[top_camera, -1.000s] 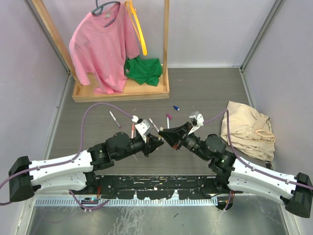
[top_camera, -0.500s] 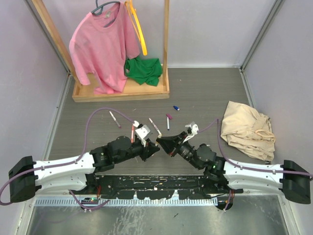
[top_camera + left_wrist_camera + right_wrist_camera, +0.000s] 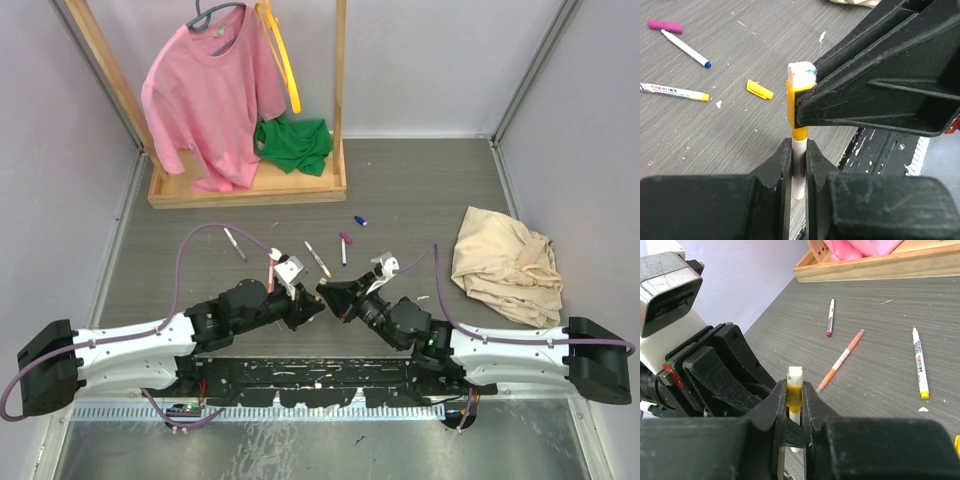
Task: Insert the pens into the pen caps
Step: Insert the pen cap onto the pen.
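Observation:
My left gripper [image 3: 799,150] is shut on the white barrel of a yellow pen [image 3: 799,167], which stands upright between its jaws. My right gripper [image 3: 794,390] is shut on the yellow pen cap [image 3: 793,392] sitting on that pen's top end, with a white end piece above it. The two grippers meet tip to tip near the table's front middle [image 3: 318,298]. Loose pens lie on the table beyond: a magenta-tipped pen [image 3: 830,316], an orange pen [image 3: 842,360] and a yellow-tipped pen [image 3: 919,362]. A blue-tipped pen [image 3: 685,47], a magenta cap [image 3: 665,26] and a loose yellow cap [image 3: 760,89] lie nearby.
A small blue cap [image 3: 360,220] lies farther back. A beige cloth [image 3: 505,262] is heaped at the right. A wooden rack [image 3: 250,185] with a pink shirt [image 3: 210,90] and a green cloth [image 3: 293,143] stands at the back left.
Both grippers have moved together toward the near edge and slightly left, still joined on the yellow pen and cap. The right arm has stretched out lower and flatter.

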`<state>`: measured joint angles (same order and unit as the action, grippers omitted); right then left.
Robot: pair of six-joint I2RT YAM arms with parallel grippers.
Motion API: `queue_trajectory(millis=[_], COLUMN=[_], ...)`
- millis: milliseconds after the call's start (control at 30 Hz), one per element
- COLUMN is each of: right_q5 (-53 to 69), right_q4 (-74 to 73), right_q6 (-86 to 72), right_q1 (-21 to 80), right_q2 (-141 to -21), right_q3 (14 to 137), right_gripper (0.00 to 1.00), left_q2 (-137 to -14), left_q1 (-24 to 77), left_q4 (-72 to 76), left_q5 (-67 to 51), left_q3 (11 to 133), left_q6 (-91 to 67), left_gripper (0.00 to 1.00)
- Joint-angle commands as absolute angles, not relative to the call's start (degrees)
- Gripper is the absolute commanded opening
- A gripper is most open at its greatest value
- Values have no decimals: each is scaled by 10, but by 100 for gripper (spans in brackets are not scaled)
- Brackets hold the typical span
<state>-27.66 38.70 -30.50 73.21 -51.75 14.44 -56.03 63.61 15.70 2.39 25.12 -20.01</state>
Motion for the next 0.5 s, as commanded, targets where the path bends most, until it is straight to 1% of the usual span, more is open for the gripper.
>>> queue_trajectory(millis=[0,133,200,333,467], right_q5=[-207,-242,-264,-296,-326], right_q4=[224,154,118,90,49], right_q6=[-290,-265,-250,-219,-194], right_q1=[762,762,762,762,762], right_q2=[-505,-461,-449,-430,-421], right_q3=[175,239,276,333,396], right_gripper=[1,13,20,40,51], left_q2=[-532,-531,-535,-547,-564], left_q1=[609,607,607,607,608], left_q4=[358,343,340,327,311], left_q5=[88,74,63,45,33], left_q3=[285,291,294,310,327], left_q6=[-212,-215,-214,-209,-207], left_gripper=[0,0,0,0,0])
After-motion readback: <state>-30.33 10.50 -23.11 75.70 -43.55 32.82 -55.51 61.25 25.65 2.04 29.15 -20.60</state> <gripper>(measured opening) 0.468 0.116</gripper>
